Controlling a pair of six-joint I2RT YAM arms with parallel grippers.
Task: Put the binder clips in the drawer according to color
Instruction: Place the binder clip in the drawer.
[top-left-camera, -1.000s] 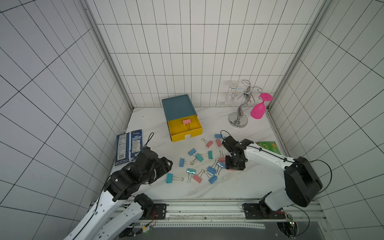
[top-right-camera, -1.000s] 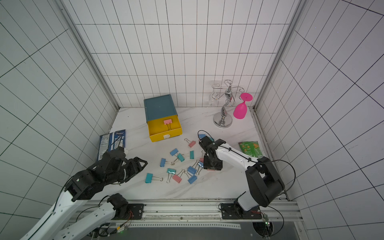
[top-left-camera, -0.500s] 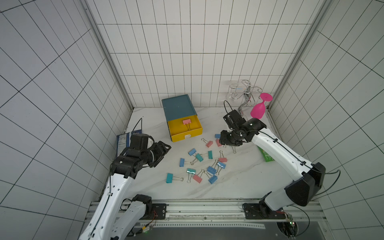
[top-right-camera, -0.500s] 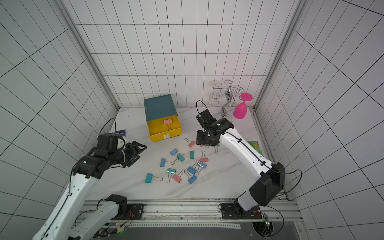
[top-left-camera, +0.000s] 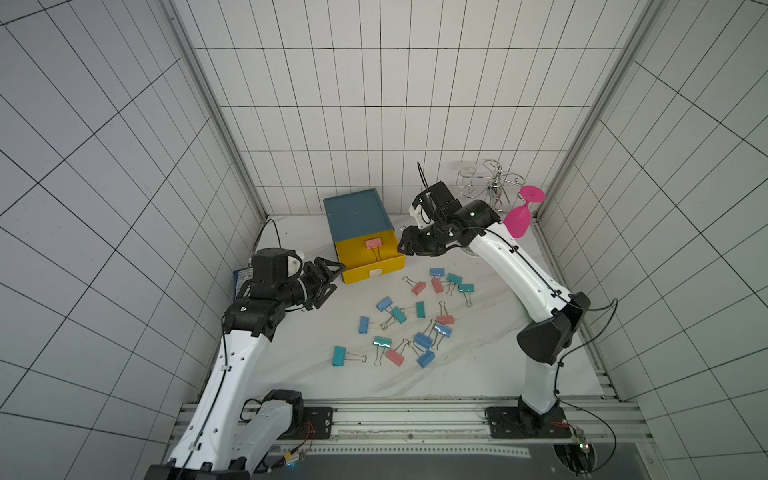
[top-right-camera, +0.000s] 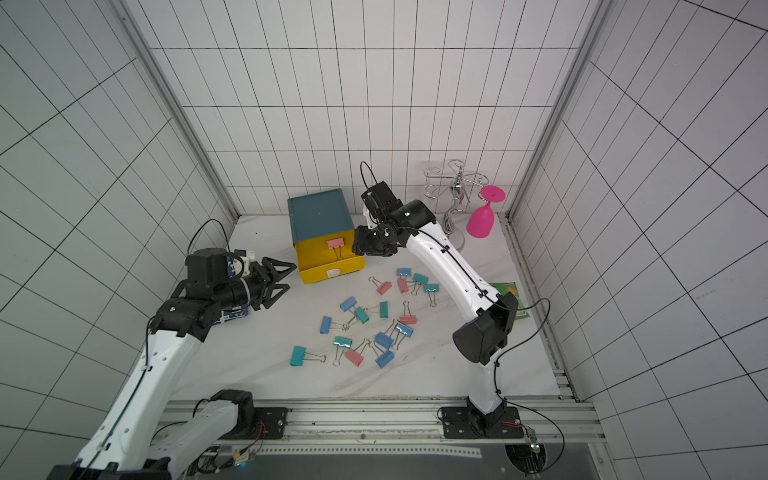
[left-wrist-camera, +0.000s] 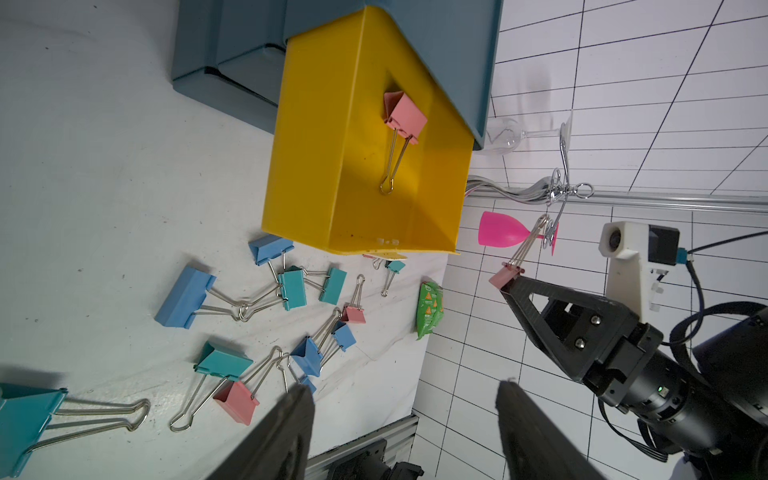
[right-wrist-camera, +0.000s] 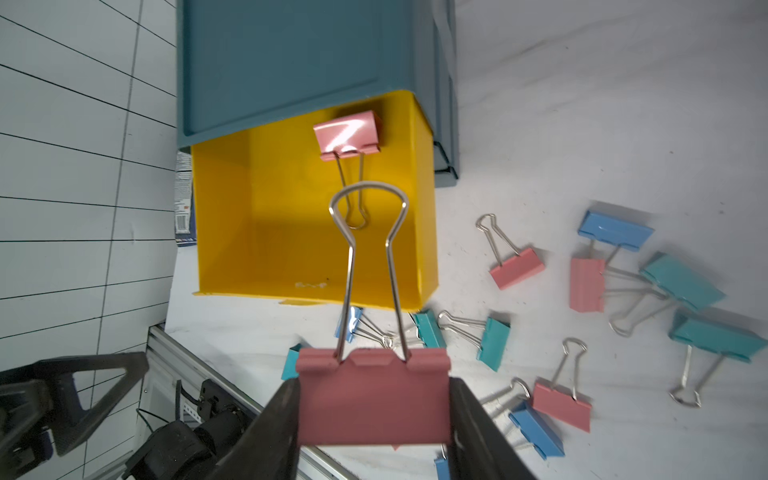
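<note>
The drawer cabinet (top-left-camera: 356, 208) is dark teal, and its yellow top drawer (top-left-camera: 386, 264) is pulled out with one pink binder clip (top-left-camera: 374, 243) inside. My right gripper (right-wrist-camera: 374, 386) is shut on another pink binder clip (right-wrist-camera: 374, 409), gripping its body with the wire handles pointing over the yellow drawer. In both top views this gripper (top-left-camera: 405, 246) (top-right-camera: 358, 245) hovers at the drawer's right side. My left gripper (top-left-camera: 332, 277) (left-wrist-camera: 403, 386) is open and holds nothing, just left of the drawer front. Several pink, blue and teal binder clips (top-left-camera: 415, 322) lie scattered on the table.
A chrome wire rack (top-left-camera: 494, 185) holding a pink goblet (top-left-camera: 519, 220) and a clear glass stands at the back right. A green packet (top-right-camera: 509, 291) lies by the right wall under my right arm. A blue packet (top-right-camera: 237, 311) lies under my left arm.
My right gripper has risen from the clip pile with the pink clip and swung back left to the yellow drawer. My left arm has lifted and reached toward the drawer's front left.
</note>
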